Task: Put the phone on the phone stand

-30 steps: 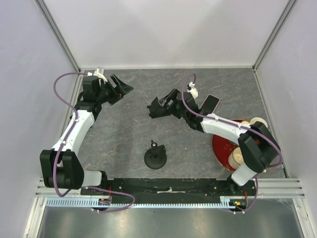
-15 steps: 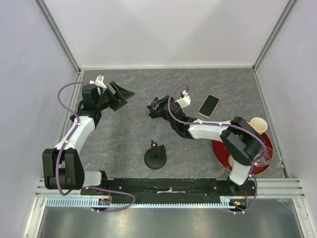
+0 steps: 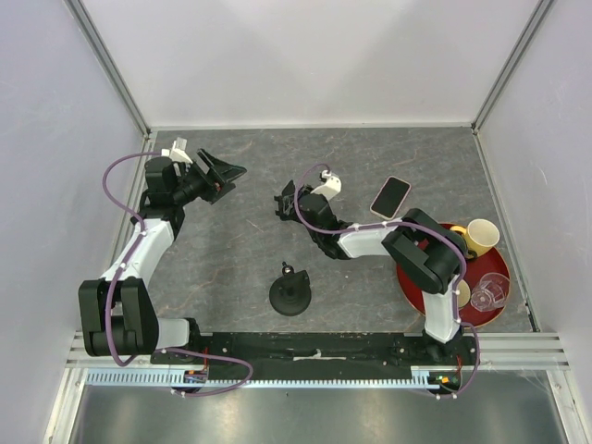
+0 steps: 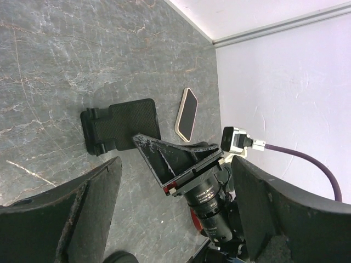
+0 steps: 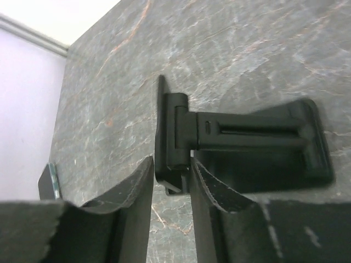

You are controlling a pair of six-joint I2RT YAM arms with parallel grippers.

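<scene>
**Top view.** Phone point(image 3: 390, 197) lies flat on table point(image 3: 240, 250), screen up, at abt 2 o'clock from table centre. It sits just past the R forearm and is apart from both grippers. R gripper point(image 3: 285, 205) is low near centre, at abt 9 o'clock of the phone, on top of the phone stand point(image 4: 122, 125). Stand is hard to separate from the gripper here. L gripper point(image 3: 225, 171) is up at 10 o'clock, jaws wide apart, nothing in them. Round black base w/ knob point(image 3: 290, 296) at 6 o'clock. Red tray point(image 3: 404, 277) at 4 o'clock, w/ yellow cup point(image 3: 481, 236) and clear glass point(image 3: 488, 291).

**L wrist.** L fingers point(image 4: 71, 219) are spread and empty. Stand looks to lie flat on the table, ribbed pad up. Phone is at its 3 o'clock, close but not touching.

**R wrist.** R fingers point(image 5: 129, 203) stand narrow, either side of the stand's hinge end. Can't tell if the pads are bearing on it yet. Phone partly seen at the left edge of this view.

**Handling (judgement).**
- Phone is stiff, slim and prob. light.
- Glass face is slick and breakable.
- It lies flat, so there is little to get under.
- Best hold is across the long pink edges at mid-length, pads on the rim and not the screen.
- Risk is skating on the table or slipping once tilted, so set it down soft.
- Stand prob. needs propping up first.
</scene>
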